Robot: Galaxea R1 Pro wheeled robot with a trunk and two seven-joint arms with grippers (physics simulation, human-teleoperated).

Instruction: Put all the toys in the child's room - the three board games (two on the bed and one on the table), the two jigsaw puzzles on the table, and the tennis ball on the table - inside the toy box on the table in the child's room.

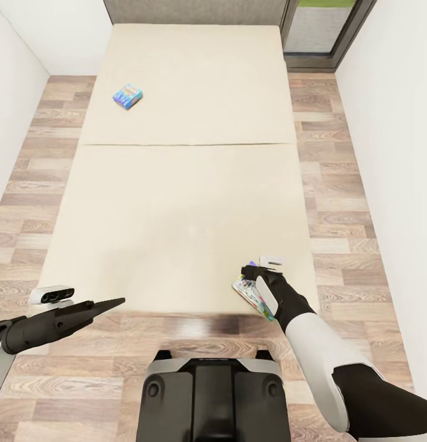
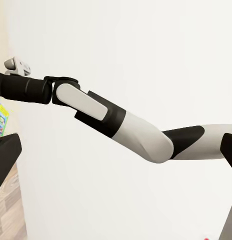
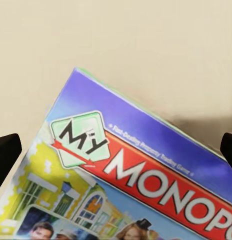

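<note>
The right hand (image 1: 250,274) hovered spread apart directly over the "My Monopoly" box (image 3: 131,195), its blue-and-red lid printed with cartoon houses.

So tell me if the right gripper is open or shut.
Open: its fingers sit wide apart on either side of the Monopoly box.

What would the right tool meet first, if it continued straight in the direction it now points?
Most likely the Monopoly box. The right tool points down at it, with a dark fingertip showing at each side of the box lid. The box lies on the bed near its front edge. How close the tool is remains unclear.
</note>
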